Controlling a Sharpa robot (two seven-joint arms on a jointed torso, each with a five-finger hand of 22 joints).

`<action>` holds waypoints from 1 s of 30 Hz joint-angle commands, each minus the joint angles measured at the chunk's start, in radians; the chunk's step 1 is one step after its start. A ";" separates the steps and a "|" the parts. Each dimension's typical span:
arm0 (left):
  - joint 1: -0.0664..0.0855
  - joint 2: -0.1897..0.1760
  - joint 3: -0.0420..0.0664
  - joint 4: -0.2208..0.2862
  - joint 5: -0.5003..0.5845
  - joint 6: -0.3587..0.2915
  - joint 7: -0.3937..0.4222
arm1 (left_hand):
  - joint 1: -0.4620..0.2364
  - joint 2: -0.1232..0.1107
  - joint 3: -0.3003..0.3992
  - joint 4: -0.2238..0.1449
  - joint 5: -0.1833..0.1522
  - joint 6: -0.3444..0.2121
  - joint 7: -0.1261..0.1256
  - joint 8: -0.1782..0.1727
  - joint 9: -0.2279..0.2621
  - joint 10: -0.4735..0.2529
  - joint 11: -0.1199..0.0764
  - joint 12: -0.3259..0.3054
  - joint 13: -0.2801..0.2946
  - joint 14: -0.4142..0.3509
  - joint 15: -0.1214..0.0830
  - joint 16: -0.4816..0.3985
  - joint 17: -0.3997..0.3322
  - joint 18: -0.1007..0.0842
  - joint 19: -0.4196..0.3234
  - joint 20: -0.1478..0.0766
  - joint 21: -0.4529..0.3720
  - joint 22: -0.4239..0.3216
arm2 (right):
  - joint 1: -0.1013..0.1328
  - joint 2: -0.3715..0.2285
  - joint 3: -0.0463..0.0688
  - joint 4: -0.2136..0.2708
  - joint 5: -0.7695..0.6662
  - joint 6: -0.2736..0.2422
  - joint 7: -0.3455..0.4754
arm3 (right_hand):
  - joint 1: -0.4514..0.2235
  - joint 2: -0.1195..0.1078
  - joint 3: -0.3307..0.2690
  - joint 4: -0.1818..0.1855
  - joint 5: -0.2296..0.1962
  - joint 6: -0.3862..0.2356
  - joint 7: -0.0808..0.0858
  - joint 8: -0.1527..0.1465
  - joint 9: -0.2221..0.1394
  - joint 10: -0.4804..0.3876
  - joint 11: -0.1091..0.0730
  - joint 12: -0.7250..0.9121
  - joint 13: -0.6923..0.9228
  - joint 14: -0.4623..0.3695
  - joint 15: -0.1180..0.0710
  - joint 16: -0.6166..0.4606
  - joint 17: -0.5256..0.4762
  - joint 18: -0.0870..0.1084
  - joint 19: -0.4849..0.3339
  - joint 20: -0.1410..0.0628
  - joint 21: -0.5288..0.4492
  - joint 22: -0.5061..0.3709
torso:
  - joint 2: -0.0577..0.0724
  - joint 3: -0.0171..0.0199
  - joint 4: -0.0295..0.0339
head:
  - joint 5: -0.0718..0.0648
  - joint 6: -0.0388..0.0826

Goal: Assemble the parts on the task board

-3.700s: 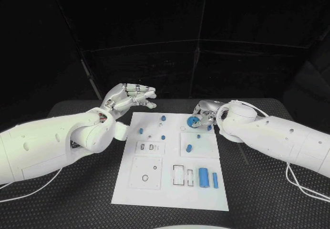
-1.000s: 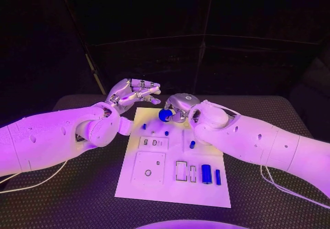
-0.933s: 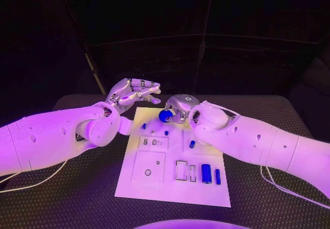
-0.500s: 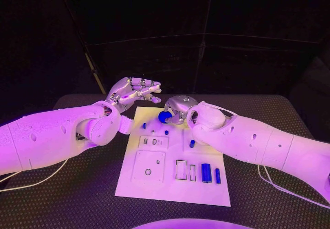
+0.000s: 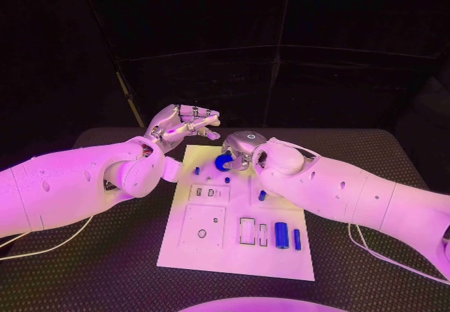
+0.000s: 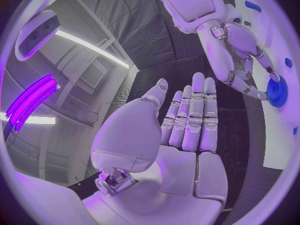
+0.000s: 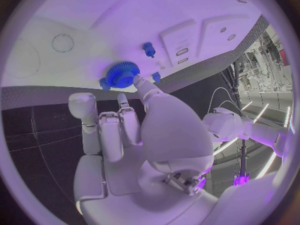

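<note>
The right hand [image 5: 239, 144] hangs over the 12 o'clock end of the task board [image 5: 208, 246], pinching a blue gear [image 5: 224, 162] between thumb and a fingertip; in the right wrist view the gear [image 7: 121, 75] sits at the board's edge, seemingly touching the white surface, though contact is hard to judge. A small blue peg [image 7: 149, 49] stands just beside it. The left hand [image 5: 180, 127] is raised off the board's 11 o'clock corner, above the desk [image 5: 103, 273], holding nothing, fingers [image 6: 192, 116] straight and side by side, thumb apart. Toward 5 o'clock on the board lie a blue cylinder [image 5: 280, 235] and a slimmer blue pin [image 5: 297, 239].
</note>
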 commanded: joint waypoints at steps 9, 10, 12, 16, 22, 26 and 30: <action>0.003 0.001 0.001 0.001 0.002 0.007 0.000 | -0.009 0.004 -0.003 0.000 -0.002 0.000 0.006 -0.006 -0.001 0.000 0.008 -0.006 0.000 -0.007 -0.002 -0.003 0.001 0.011 -0.005 -0.001 -0.004 -0.001 | 0.002 0.006 0.000 -0.006 -0.007 0.030 0.016 | -0.013 0.000 -0.008 0.004 -0.009 -0.013 0.001 -0.012 0.000 -0.013 0.000 -0.008 0.009 0.075 0.005 -0.001 0.121 -0.011 -0.007 0.003 0.002 -0.001 | -0.001 0.0004 -0.0005 | 0.001 -0.001; 0.003 0.001 0.001 0.001 0.002 0.007 0.000 | -0.009 0.004 -0.003 0.000 -0.002 0.000 0.006 -0.006 -0.001 0.000 0.008 -0.006 0.000 -0.007 -0.002 -0.003 0.001 0.011 -0.005 -0.001 -0.004 -0.001 | 0.002 0.006 0.000 -0.006 -0.007 0.031 0.016 | -0.013 0.000 -0.008 0.004 -0.009 -0.013 0.001 -0.012 0.000 -0.013 0.000 -0.008 0.009 0.075 0.005 -0.001 0.121 -0.011 -0.007 0.003 0.002 -0.001 | -0.001 0.0004 -0.0004 | 0.001 -0.002; 0.003 0.001 0.001 0.001 0.002 0.007 0.000 | -0.008 0.006 -0.003 -0.001 -0.002 0.000 0.005 -0.007 -0.001 0.000 0.007 -0.008 0.000 -0.007 -0.002 -0.005 0.004 0.011 -0.005 0.000 -0.005 -0.002 | 0.002 0.005 0.000 -0.006 -0.006 0.033 0.016 | -0.014 0.000 -0.008 0.004 -0.010 -0.014 0.001 -0.013 0.000 -0.013 0.001 -0.008 0.009 0.075 0.005 -0.001 0.121 -0.011 -0.007 0.003 0.002 -0.001 | 0.000 0.0005 -0.0003 | 0.001 -0.002; 0.003 0.001 0.001 0.001 0.002 0.007 0.000 | -0.008 0.006 -0.003 -0.001 -0.002 0.000 0.005 -0.007 -0.001 0.000 0.007 -0.008 0.000 -0.007 -0.002 -0.005 0.004 0.011 -0.005 0.000 -0.005 -0.002 | 0.002 0.002 -0.001 -0.005 0.001 0.036 0.016 | -0.023 0.003 -0.013 0.013 -0.013 -0.014 0.003 -0.016 0.002 -0.013 0.002 -0.008 0.009 0.074 0.006 -0.002 0.120 -0.011 -0.008 0.004 0.001 -0.002 | -0.001 0.0006 -0.0008 | 0.001 0.000; 0.003 0.000 0.001 0.001 0.002 0.007 -0.001 | -0.008 0.006 -0.003 -0.001 -0.002 0.000 0.005 -0.007 -0.001 0.000 0.007 -0.008 0.000 -0.007 -0.002 -0.005 0.004 0.011 -0.005 0.000 -0.005 -0.002 | 0.002 -0.007 -0.001 -0.008 0.024 0.043 0.013 | -0.098 0.007 -0.050 0.072 -0.063 -0.016 0.006 -0.029 0.003 -0.012 0.006 -0.007 0.009 0.075 0.010 -0.002 0.121 -0.011 -0.008 0.007 0.002 -0.001 | -0.001 0.0012 -0.0008 | 0.001 0.001; 0.003 0.000 0.001 0.001 0.002 0.006 -0.001 | -0.008 0.006 -0.003 -0.001 -0.002 0.000 0.005 -0.008 -0.001 0.000 0.008 -0.008 0.000 -0.007 -0.002 -0.005 0.004 0.011 -0.005 0.000 -0.005 -0.002 | 0.002 -0.009 -0.001 -0.013 0.046 0.051 0.010 | -0.141 0.010 -0.090 0.118 -0.032 -0.042 0.009 -0.051 0.001 -0.016 0.009 -0.009 0.006 0.074 0.012 -0.002 0.120 -0.011 -0.009 0.010 0.001 -0.002 | 0.000 -0.0001 -0.0007 | 0.000 0.000; 0.003 0.001 0.001 0.001 0.002 0.006 -0.002 | -0.008 0.006 -0.003 -0.001 -0.002 0.000 0.005 -0.008 -0.001 0.000 0.008 -0.008 0.000 -0.007 -0.002 -0.005 0.004 0.011 -0.005 0.000 -0.005 -0.002 | 0.003 -0.007 -0.001 -0.016 0.064 0.049 0.010 | -0.140 0.014 -0.108 0.131 -0.029 -0.141 0.009 -0.085 -0.006 -0.016 0.010 -0.009 0.008 0.075 0.013 -0.002 0.121 -0.011 -0.009 0.011 0.001 -0.002 | 0.000 0.0019 -0.0002 | 0.001 0.002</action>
